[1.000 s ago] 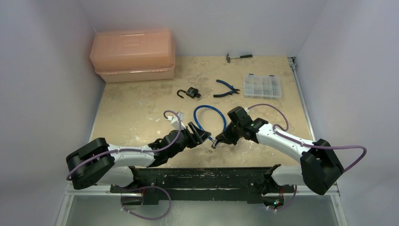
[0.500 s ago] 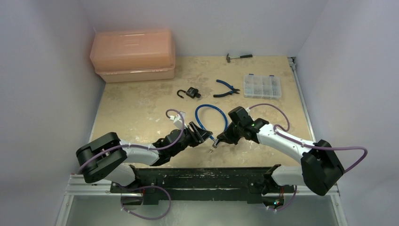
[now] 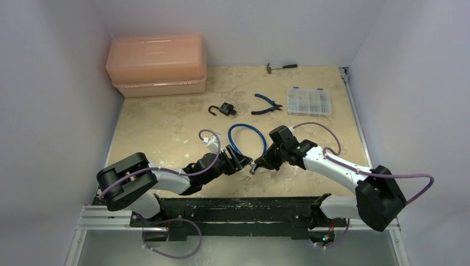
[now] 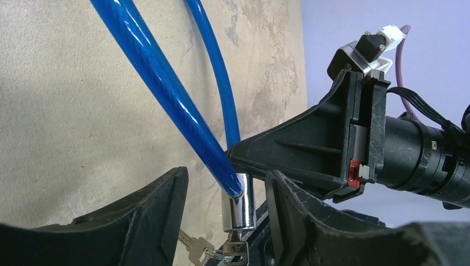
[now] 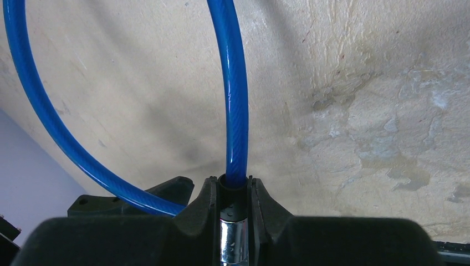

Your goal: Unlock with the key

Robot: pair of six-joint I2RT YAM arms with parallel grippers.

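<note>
A blue cable lock [image 3: 246,126] loops over the table between both arms. My right gripper [image 5: 231,187] is shut on the lock's black-and-chrome cylinder [image 5: 233,241], with the cable [image 5: 235,100] running out ahead of it. In the left wrist view the chrome end [image 4: 238,208] hangs between the spread fingers of my left gripper [image 4: 226,176], which is open and touches nothing. A small silver key [image 4: 238,250] sits in the cylinder's lower end, and a second key [image 4: 194,248] dangles from its ring. From above, the key [image 3: 250,171] shows as a speck between the grippers.
A small black padlock [image 3: 224,110] with its shackle open lies behind the cable. Blue-handled pliers [image 3: 266,103], a clear parts box [image 3: 308,101] and a hammer [image 3: 281,67] lie at the back right. A peach toolbox [image 3: 157,65] fills the back left corner.
My left arm has shifted a little, keeping its gripper around the chrome end. Its jaws are about as far open as before. The right arm holds still.
</note>
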